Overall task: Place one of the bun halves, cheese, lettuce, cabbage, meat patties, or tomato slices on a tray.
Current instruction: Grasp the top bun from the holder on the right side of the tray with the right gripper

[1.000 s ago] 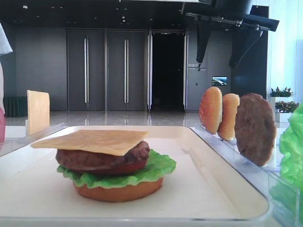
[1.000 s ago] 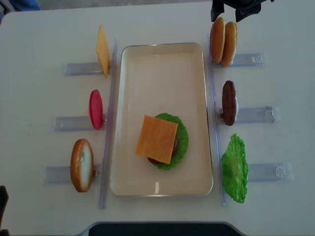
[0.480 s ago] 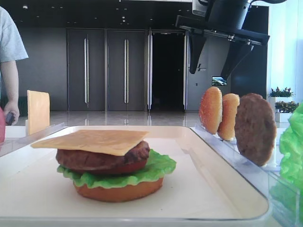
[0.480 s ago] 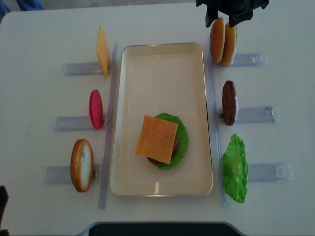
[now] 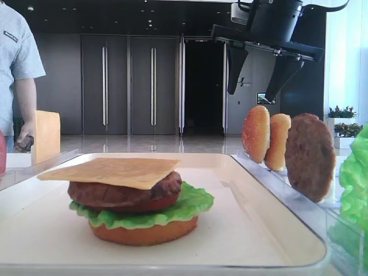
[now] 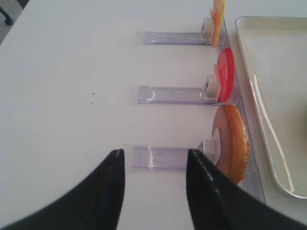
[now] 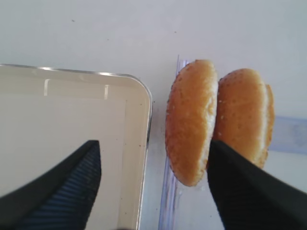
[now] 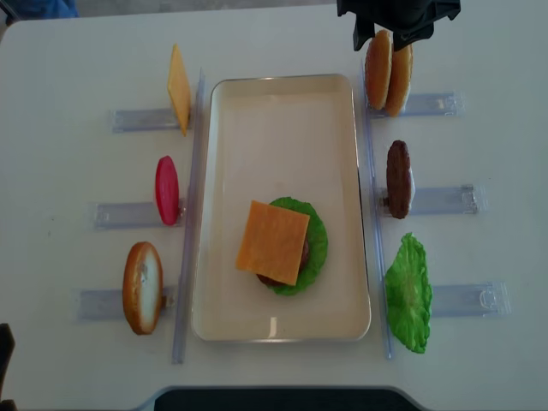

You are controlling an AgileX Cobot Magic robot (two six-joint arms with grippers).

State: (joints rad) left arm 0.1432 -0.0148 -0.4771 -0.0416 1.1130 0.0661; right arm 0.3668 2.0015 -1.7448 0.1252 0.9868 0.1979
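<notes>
On tray (image 8: 282,128), at 6 o'clock: stack of bottom bun, lettuce (image 8: 315,240), tomato, patty, cheese (image 8: 272,241). Crown outstanding.

Sesame crown (image 8: 378,69) upright in rack at 1 o'clock, touching paler half (image 8: 399,77).

Right gripper (image 8: 390,38) released, straddling crown.

Left gripper (image 6: 153,191) released, idle.

Tray's 12 o'clock half bare.

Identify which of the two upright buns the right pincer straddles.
The tray-side bun, golden-brown; one finger stands in front of the paler bun.

One camera sits low at the tray (image 5: 270,190) rim looking across, another looks straight down, both sharing it; wrist cameras look down close
</notes>
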